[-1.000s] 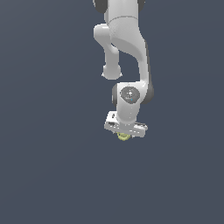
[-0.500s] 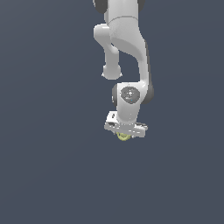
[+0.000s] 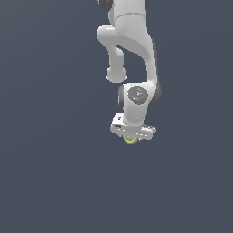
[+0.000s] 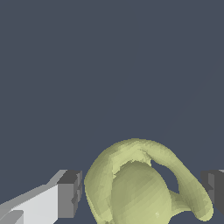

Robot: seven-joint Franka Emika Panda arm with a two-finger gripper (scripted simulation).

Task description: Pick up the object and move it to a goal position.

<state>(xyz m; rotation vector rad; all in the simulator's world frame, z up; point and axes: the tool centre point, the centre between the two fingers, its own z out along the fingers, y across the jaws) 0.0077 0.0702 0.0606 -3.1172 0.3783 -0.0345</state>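
Gripper spread wide, fingertips closed on the yellow-green lumpy object from either side; object sits between the jaws, directly beneath the white hand.

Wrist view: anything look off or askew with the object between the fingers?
Nothing damaged or spilled. The yellow-green object sits between the fingers of the hand, which grip it across its width. It looks lumpy, with a looping handle-like arch, not a smooth ball.
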